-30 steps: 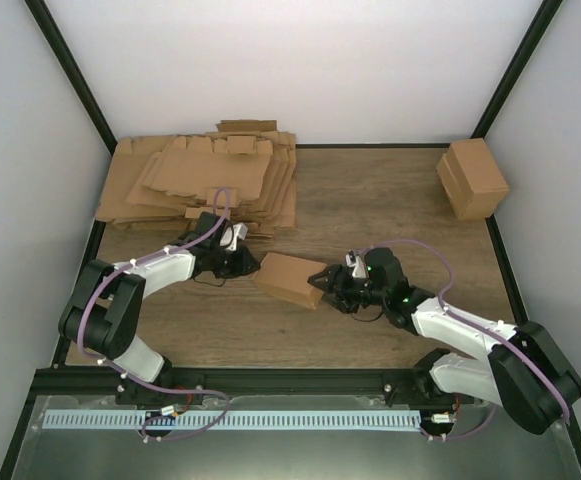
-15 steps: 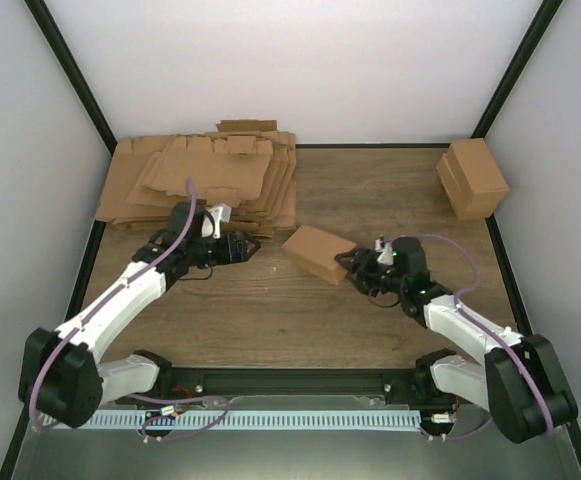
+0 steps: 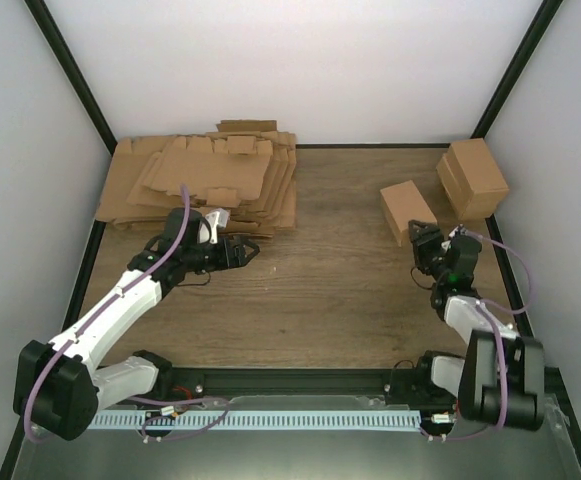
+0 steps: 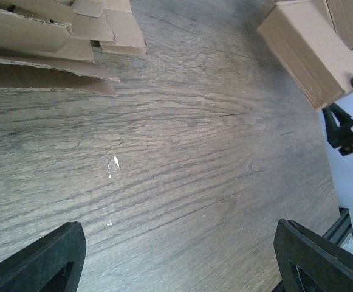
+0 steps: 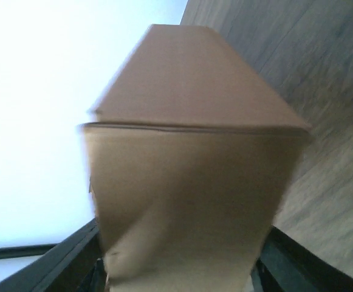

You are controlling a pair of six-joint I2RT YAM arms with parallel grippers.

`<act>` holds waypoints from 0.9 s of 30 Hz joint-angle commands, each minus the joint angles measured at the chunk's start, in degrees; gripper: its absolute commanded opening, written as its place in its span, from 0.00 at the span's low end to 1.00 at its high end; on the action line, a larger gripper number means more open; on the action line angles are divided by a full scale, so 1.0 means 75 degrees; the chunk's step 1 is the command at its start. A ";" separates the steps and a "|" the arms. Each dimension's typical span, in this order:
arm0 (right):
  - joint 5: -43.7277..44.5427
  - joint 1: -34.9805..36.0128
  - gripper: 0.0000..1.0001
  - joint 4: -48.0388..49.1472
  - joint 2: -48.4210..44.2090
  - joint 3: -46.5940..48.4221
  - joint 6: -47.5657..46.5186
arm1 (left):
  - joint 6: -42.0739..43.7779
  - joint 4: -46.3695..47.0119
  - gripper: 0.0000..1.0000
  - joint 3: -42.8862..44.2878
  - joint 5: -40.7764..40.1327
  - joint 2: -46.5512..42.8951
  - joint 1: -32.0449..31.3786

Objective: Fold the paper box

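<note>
Your left gripper (image 3: 246, 248) hung wide and empty, while your right gripper (image 3: 427, 240) clamped the near end of the folded paper box (image 3: 406, 209), just beside the blocky brown carton (image 3: 473, 177). The folding looked done, so your next move was probably to set the box down squarely and release it.

We see our left arm (image 3: 120, 300) and right arm (image 3: 467, 318) built alike: smooth white shells between bulky black joints. A purple cable (image 3: 175, 215) loops loosely along each. The left tool (image 3: 253, 249) and right tool (image 3: 419, 244) are black, and the wrist views show their fingers (image 4: 36, 258) as flat, angular black wedges.
</note>
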 commanded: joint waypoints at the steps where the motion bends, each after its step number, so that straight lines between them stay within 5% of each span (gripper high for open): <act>1: 0.1053 -0.0143 0.79 0.1624 0.1212 0.0485 0.0084 | -0.0041 0.0279 0.88 -0.0041 0.0163 -0.0131 -0.0018; 2: 0.1191 -0.0155 0.95 0.1604 0.1500 0.0631 0.0068 | -0.0033 0.0283 0.87 -0.0043 0.0167 -0.0136 -0.0016; 3: 0.1340 -0.0161 0.99 0.1496 0.1704 0.0758 0.0063 | -0.0044 0.0291 0.87 -0.0055 0.0167 -0.0142 -0.0018; 9: 0.2060 -0.0177 1.00 -0.2062 0.1705 0.1852 -0.0513 | -0.0078 0.0270 0.88 -0.0072 0.0146 -0.0225 -0.0018; 16: 0.2656 -0.0169 1.00 -0.4700 0.0926 0.1727 -0.1983 | 0.0051 0.0147 0.88 -0.0003 0.0238 -0.0036 -0.0017; 19: 0.2953 -0.0184 1.00 -0.5502 0.0576 0.1641 -0.2272 | 0.0097 0.0150 0.88 0.0000 0.0290 0.0017 -0.0018; 23: 0.2432 0.0059 0.98 -0.4992 -0.0134 0.1576 -0.3845 | 0.0139 0.0181 0.88 -0.0032 0.0427 0.0025 -0.0011; 27: 0.2728 0.0904 0.95 -0.5296 0.0590 0.2395 -0.5247 | 0.0277 0.0145 0.88 -0.0030 0.0562 0.0041 -0.0010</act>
